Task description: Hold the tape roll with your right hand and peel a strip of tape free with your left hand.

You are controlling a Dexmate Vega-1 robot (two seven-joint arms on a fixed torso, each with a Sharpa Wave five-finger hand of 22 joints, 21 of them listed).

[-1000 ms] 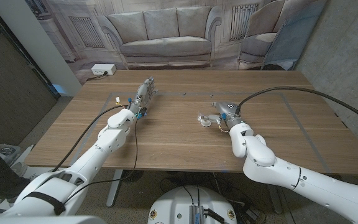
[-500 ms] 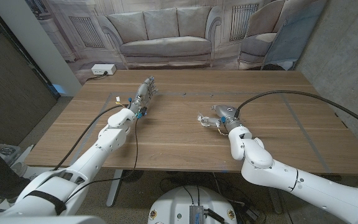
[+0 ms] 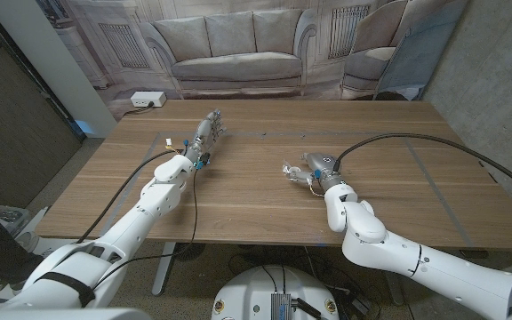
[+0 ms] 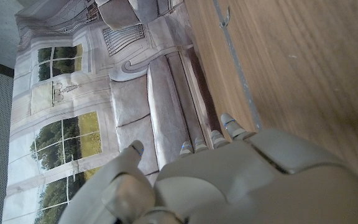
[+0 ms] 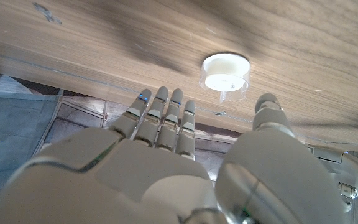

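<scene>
One clear tape roll (image 3: 289, 171) (just beyond the right hand (image 3: 310, 169)), two robot hands, one white power strip (image 3: 147, 100).

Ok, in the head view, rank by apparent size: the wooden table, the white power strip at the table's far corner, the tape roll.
1. wooden table, by far the largest.
2. power strip.
3. tape roll; the roll is partly hidden by the right hand.

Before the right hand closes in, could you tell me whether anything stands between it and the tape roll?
Nothing visible does. The tape roll lies on bare table just ahead of the right hand, whose fingers are spread and hold nothing. The left hand is well apart.
</scene>
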